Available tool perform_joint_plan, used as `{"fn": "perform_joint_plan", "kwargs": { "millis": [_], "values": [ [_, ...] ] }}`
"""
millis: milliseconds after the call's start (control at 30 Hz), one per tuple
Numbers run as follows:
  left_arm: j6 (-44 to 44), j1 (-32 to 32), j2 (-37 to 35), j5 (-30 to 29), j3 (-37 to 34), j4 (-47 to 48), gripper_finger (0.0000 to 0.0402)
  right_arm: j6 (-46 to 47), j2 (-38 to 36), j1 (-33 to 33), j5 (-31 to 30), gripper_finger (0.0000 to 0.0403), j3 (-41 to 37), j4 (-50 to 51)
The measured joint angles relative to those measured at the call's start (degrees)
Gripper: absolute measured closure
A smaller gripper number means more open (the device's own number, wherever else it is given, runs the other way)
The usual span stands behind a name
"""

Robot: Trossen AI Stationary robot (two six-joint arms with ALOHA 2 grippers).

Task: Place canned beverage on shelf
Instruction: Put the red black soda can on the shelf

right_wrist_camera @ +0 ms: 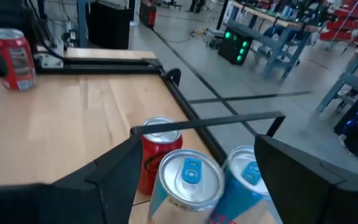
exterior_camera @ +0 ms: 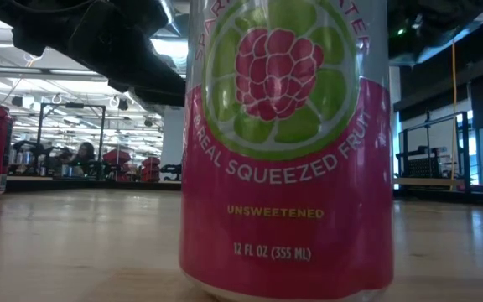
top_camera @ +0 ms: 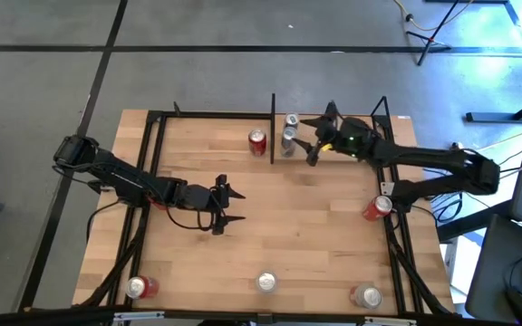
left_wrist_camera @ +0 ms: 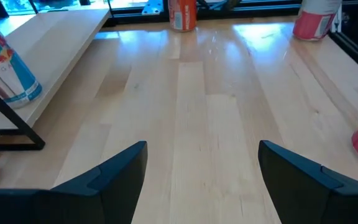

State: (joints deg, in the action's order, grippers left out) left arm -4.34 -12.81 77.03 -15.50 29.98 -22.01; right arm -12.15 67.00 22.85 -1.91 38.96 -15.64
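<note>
Right pincer spread at the far shelf cans; left pincer spread over mid-worktop.

The right arm is reached from the right edge to the far side; its right pincer [top_camera: 316,139] is held spread just beside two silver cans [top_camera: 289,129] on the shelf [top_camera: 324,122], past the black upright bar [top_camera: 273,127]. A red can [top_camera: 257,140] is seen left of that bar. The left pincer [top_camera: 228,206] is held spread, empty, low over the light wooden worktop [top_camera: 270,226]. More cans are stood along the near edge and one at the right edge. Only in the low view is a pink raspberry can [exterior_camera: 288,143] seen close up, with a workshop room behind.
</note>
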Motion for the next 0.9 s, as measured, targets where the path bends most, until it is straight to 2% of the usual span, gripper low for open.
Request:
{"fn": "perform_joint_plan", "kwargs": {
  "millis": [100,233,300,467,667,900],
  "values": [
    [-0.02,0.22,0.00,-3.62,0.00,-1.49,0.0114,1.56,-3.59,-0.02,0.78,0.0107,0.00,3.53],
    [-1.90,2.52,0.00,-13.53,0.00,-2.44,0.0114,2.78,-5.24,-1.42,4.20,0.0107,0.00,5.61],
    [-3.54,4.84,0.00,-15.10,0.00,-3.90,0.0114,2.72,-5.09,-3.06,4.77,0.0107,-0.02,5.70],
    [-3.98,10.64,0.00,-7.15,0.00,-5.67,0.0114,-0.18,-2.86,-8.01,4.96,0.0107,-0.63,4.69],
    [-1.55,17.12,0.00,-6.04,0.00,-6.46,0.0107,-3.63,-2.23,-10.99,0.94,0.0107,-4.77,-4.51],
    [-1.22,25.46,0.01,-0.68,3.35,-6.87,0.0037,-5.02,-2.23,-10.84,-2.99,0.0107,-6.21,-6.59]
  ]
}}
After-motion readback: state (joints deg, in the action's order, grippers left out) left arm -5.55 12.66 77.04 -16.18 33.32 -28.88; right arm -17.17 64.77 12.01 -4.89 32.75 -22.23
